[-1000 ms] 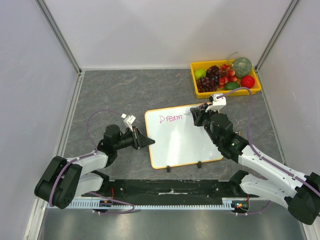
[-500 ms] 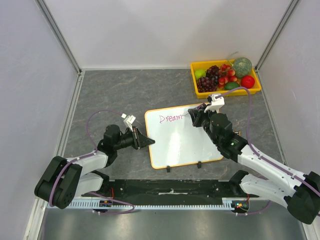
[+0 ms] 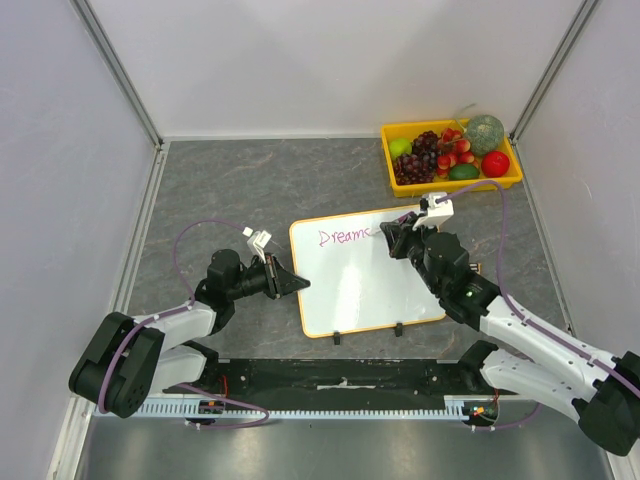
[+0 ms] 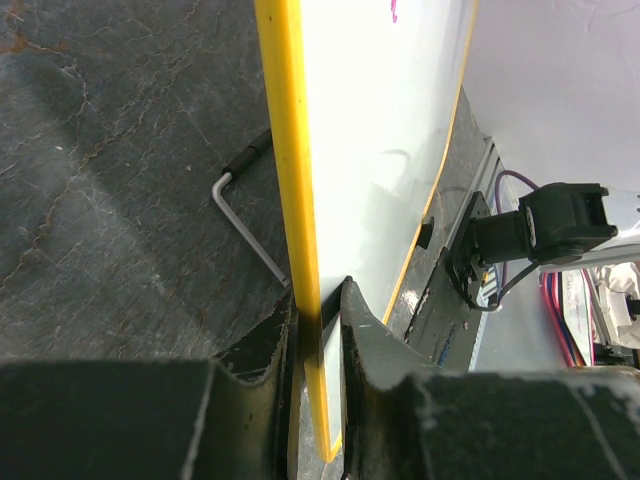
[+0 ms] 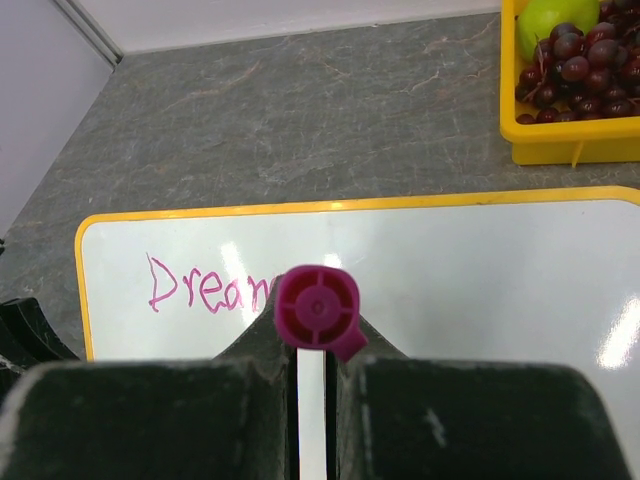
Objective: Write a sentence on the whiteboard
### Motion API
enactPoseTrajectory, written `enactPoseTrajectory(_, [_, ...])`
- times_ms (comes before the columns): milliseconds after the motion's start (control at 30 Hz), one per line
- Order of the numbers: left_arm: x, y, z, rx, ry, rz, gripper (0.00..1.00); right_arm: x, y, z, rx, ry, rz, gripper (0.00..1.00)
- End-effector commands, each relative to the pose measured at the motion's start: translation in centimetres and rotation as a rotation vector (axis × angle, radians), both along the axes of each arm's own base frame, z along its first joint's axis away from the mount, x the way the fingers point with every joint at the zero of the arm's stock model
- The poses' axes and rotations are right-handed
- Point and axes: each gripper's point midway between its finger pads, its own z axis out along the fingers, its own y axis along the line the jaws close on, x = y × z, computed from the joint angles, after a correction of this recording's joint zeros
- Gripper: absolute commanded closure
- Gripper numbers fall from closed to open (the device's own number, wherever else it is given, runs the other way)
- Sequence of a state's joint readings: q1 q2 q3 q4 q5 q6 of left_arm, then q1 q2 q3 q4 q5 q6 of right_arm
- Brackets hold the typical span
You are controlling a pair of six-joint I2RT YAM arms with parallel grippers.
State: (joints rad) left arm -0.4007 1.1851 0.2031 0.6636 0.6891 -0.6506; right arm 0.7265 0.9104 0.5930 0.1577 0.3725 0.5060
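The whiteboard (image 3: 365, 285) stands propped at a slant in the middle of the table, orange-framed, with "Dream" (image 3: 341, 236) in pink at its top left. My left gripper (image 3: 300, 283) is shut on the whiteboard's left edge; in the left wrist view the yellow-orange frame (image 4: 290, 150) runs between the jaws of the gripper (image 4: 318, 300). My right gripper (image 3: 392, 238) hovers over the board's top, just right of the word, and is shut on a magenta marker (image 5: 317, 308), seen end-on between the right gripper's (image 5: 317, 340) fingers. The marker's tip is hidden.
A yellow tray (image 3: 455, 186) holding grapes and other fruit stands at the back right, close behind the right gripper. Two small black feet (image 3: 337, 338) sit on the board's near edge. A bent metal rod (image 4: 240, 215) stands behind the board. Booth walls close three sides.
The right gripper with the marker shifted slightly left, then back right beside the word, and the pink writing after "Dream" has grown a little. The left arm has not moved.
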Motion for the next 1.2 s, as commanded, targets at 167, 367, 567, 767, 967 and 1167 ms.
enactPoseTrajectory(167, [0.5,0.7,-1.9,0.086,-0.019,0.021,0.98,-0.3,-0.3,-1.1,-0.019,0.016,0.007,1.00])
enactPoseTrajectory(367, [0.5,0.6,-1.9,0.086,-0.019,0.020,0.98,-0.2,0.7,-1.0,0.013,0.012,0.035,1.00])
enactPoseTrajectory(567, [0.5,0.6,-1.8,0.085,-0.020,0.018,0.98,0.0,0.7,-0.3,0.059,0.002,0.017,1.00])
enactPoseTrajectory(767, [0.5,0.7,-1.8,0.085,-0.021,0.023,0.98,-1.7,-0.6,3.2,0.152,-0.071,0.022,1.00])
enactPoseTrajectory(967, [0.5,0.7,-1.7,0.083,-0.025,0.022,0.98,-3.3,-2.2,5.1,0.185,-0.104,0.015,1.00])
enactPoseTrajectory(1167, [0.4,0.8,-1.5,0.082,-0.034,0.026,0.98,-4.1,-3.0,4.6,0.180,-0.091,0.010,1.00])
